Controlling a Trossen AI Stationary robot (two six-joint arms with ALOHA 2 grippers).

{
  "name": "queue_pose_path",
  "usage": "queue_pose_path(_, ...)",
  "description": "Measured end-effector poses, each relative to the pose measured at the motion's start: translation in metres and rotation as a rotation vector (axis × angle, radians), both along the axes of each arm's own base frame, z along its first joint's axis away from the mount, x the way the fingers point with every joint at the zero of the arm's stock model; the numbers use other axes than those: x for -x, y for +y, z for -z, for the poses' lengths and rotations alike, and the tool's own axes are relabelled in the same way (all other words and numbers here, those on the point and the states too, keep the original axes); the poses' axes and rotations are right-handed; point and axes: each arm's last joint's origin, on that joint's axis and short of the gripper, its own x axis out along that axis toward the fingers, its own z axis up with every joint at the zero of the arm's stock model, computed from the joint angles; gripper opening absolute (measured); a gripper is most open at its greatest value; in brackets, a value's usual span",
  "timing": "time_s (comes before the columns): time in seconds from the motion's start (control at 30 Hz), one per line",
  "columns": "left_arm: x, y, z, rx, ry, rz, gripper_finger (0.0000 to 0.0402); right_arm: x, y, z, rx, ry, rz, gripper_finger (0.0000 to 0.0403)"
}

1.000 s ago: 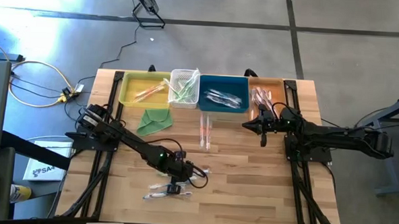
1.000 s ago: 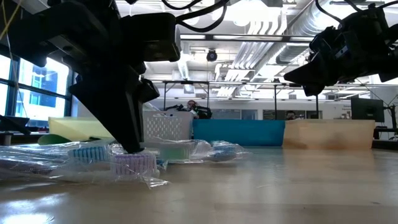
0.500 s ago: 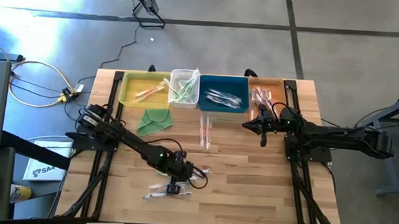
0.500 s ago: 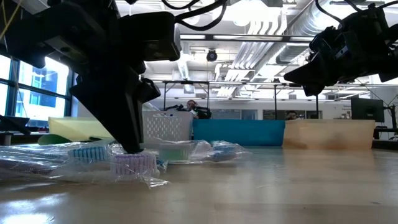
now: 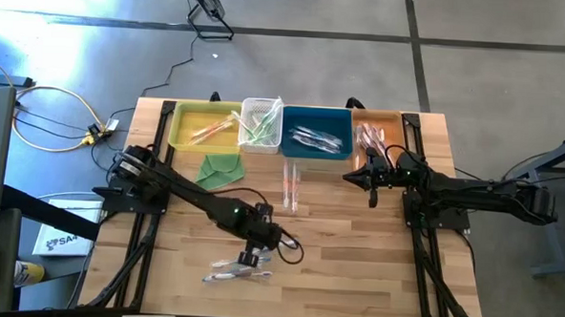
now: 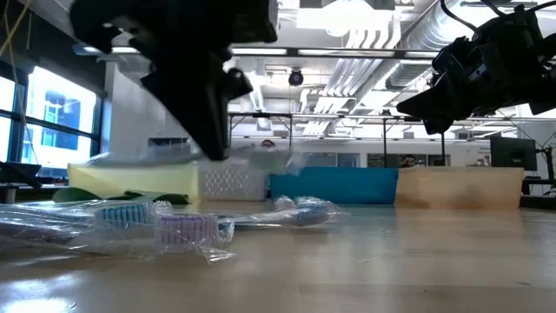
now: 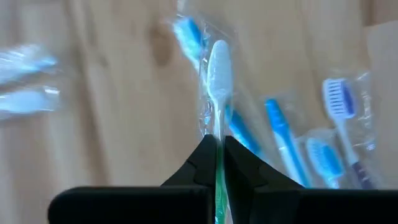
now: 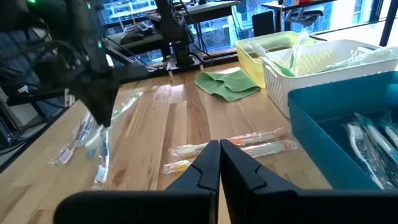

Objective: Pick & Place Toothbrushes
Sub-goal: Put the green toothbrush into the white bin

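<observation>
The left gripper (image 5: 256, 250), which a second ago stood with its fingertips down on the table among the loose pile of clear-wrapped toothbrushes (image 5: 232, 268), has lifted clear of the wood and shifted a little toward the table's middle and the bins. It has come up pinched on a green-handled, white-headed toothbrush in a clear shiny wrapper (image 7: 219, 93), which now hangs in the air between its fingers instead of lying in the pile. In the low view the wrapped toothbrush (image 6: 261, 160) has gone from the tabletop beneath the gripper (image 6: 215, 149), leaving the purple-bristled wrapped toothbrush (image 6: 187, 230) exposed below it.
</observation>
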Motion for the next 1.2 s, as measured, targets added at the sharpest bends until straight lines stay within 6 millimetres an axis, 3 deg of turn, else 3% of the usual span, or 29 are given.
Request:
queue_pose_path(0.27,-0.009,0.028,-0.031,-0.153,0.02,-0.025,0.0006,0.0,0.0,0.0,0.0,0.0,-0.001,0.0004)
queue_pose_path(0.57,-0.018,0.048,-0.041,-0.36,-0.09,-0.154,0.0006,0.0,0.0,0.0,0.0,0.0,-0.001,0.0004)
queue_pose_path(0.77,0.003,0.055,-0.056,-0.441,-0.029,-0.207,0.0006,0.0,0.0,0.0,0.0,-0.001,-0.001,0.0004)
queue_pose_path(0.97,0.034,0.033,-0.054,-0.45,-0.097,-0.287,0.0006,0.0,0.0,0.0,0.0,0.007,-0.002,0.0004)
queue_pose_path(1.07,0.054,0.015,-0.04,-0.46,-0.138,-0.324,0.0006,0.0,0.0,0.001,-0.003,0.011,-0.002,0.0004)
queue_pose_path(1.2,0.073,-0.009,-0.026,-0.459,-0.323,-0.366,0.0006,0.0,0.0,0.001,-0.005,0.015,-0.002,0.0004)
